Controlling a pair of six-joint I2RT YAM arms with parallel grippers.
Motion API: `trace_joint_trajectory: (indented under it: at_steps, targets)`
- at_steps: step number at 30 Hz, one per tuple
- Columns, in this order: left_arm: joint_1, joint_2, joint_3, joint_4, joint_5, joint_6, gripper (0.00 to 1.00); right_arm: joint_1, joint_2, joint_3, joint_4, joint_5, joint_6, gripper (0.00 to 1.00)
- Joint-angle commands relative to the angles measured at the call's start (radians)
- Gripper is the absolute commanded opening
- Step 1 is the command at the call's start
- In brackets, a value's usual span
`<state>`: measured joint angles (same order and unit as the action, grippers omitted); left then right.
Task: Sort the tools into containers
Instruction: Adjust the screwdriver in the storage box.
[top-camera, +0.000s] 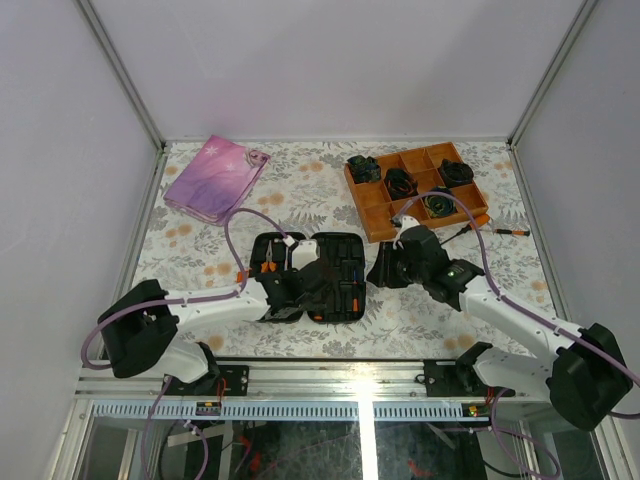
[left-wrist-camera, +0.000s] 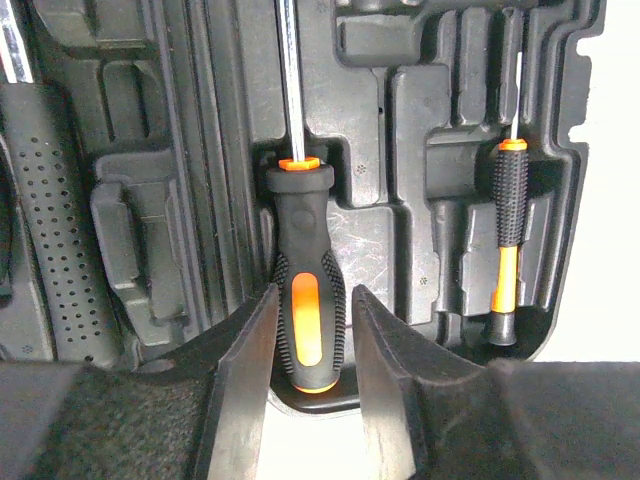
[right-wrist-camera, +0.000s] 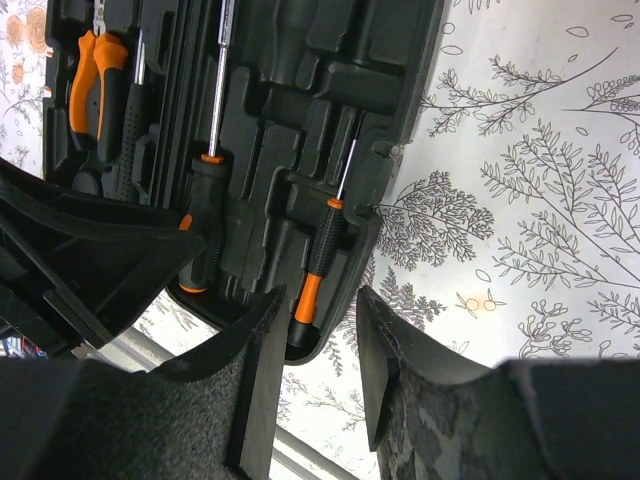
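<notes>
The black tool case (top-camera: 345, 245) lies open in the middle of the table. A large orange-and-black screwdriver (left-wrist-camera: 308, 290) lies in a moulded slot, and a thin driver (left-wrist-camera: 508, 240) lies in a slot at the case's right edge. My left gripper (left-wrist-camera: 315, 295) is open, and its fingers closely straddle the butt of the screwdriver handle. My right gripper (right-wrist-camera: 320, 295) is open and empty just off the middle of the case's right edge, beside the thin driver (right-wrist-camera: 318, 262). Pliers (right-wrist-camera: 85, 75) sit in the case's left half. A loose driver (top-camera: 497, 231) lies on the table at the right.
An orange compartment tray (top-camera: 372, 218) holding black rolled bundles stands at the back right. A pink-purple fabric pouch (top-camera: 215, 178) lies at the back left. Grey walls close in the flowered table on three sides.
</notes>
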<state>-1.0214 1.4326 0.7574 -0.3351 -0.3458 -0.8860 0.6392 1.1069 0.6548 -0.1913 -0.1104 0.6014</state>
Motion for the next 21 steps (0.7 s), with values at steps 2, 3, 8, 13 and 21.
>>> trace_joint_trajectory:
  at_steps: [2, 3, 8, 13, 21]
  targets:
    - [-0.008, 0.019, 0.031, -0.017, -0.046, 0.026, 0.32, -0.006, 0.013, 0.052, 0.03, -0.031, -0.02, 0.39]
    - [-0.007, 0.023, 0.034, -0.018, -0.045, 0.028, 0.31, -0.006, 0.015, 0.056, 0.032, -0.027, -0.021, 0.39]
    - [-0.012, 0.027, 0.026, -0.036, -0.043, 0.028, 0.27, -0.006, 0.065, 0.14, 0.009, -0.016, -0.05, 0.39]
    - [-0.025, 0.017, -0.003, -0.07, -0.052, 0.009, 0.26, -0.006, 0.151, 0.232, 0.024, -0.015, -0.042, 0.39]
    - [-0.069, -0.026, -0.1, -0.077, -0.034, -0.041, 0.25, -0.004, 0.306, 0.321, 0.086, -0.043, 0.047, 0.4]
